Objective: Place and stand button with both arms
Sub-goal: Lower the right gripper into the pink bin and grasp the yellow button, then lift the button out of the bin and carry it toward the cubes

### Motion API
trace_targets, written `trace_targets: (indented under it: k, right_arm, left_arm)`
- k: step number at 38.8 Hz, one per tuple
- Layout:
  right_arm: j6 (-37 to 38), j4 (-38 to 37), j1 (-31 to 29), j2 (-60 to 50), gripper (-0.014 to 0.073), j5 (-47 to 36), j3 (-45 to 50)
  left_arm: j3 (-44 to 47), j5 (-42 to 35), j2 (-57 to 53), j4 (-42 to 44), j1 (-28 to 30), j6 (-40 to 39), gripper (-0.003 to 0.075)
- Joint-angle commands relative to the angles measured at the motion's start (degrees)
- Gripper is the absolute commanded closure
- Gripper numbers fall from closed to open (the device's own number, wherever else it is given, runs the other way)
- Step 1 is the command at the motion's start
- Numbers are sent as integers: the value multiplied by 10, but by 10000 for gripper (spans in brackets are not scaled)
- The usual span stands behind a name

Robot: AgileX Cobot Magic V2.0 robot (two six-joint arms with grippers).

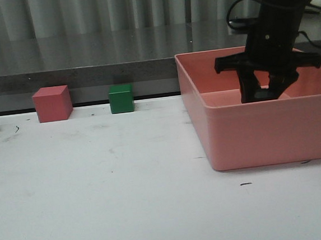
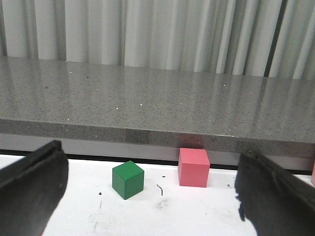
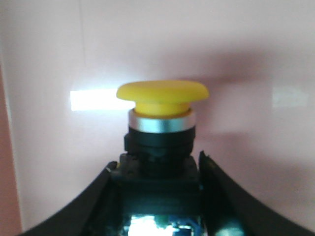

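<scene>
Front view showed a pink cube (image 1: pixel 52 103) and green cube (image 1: pixel 121 98) on the white surface (image 1: pixel 115 185); rightward, the right fingers (image 1: pixel 264 95) reached into the pink bin (image 1: pixel 262 130), clenched around the button (image 3: pixel 162 115). Left fingers (image 2: pixel 34 182) were spread apart.

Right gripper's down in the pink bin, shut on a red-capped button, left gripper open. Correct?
Not quite: the button has a yellow cap, not red, as the right wrist view shows. The right gripper is in the bin, closed on it; the left gripper is open.
</scene>
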Motion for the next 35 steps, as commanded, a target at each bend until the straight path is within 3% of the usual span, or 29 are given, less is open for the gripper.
trace_targets:
  k: [1,13,24,35]
  right_arm:
    - [-2,-6,-4,-71,293,-9,-19]
    - [-3,-6,27,-173,293,-1,-19]
    - [-3,-6,154,-194,293,-2,-20]
    - [-3,29,275,-114,293,-9,-77]
  left_arm:
    - [-21,-48,7,0,-4,-2,60]
    - [-21,-48,7,0,-4,-2,60]
    - [-21,-48,7,0,-4,-2,60]
    - [-21,-48,7,0,-4,-2,60]
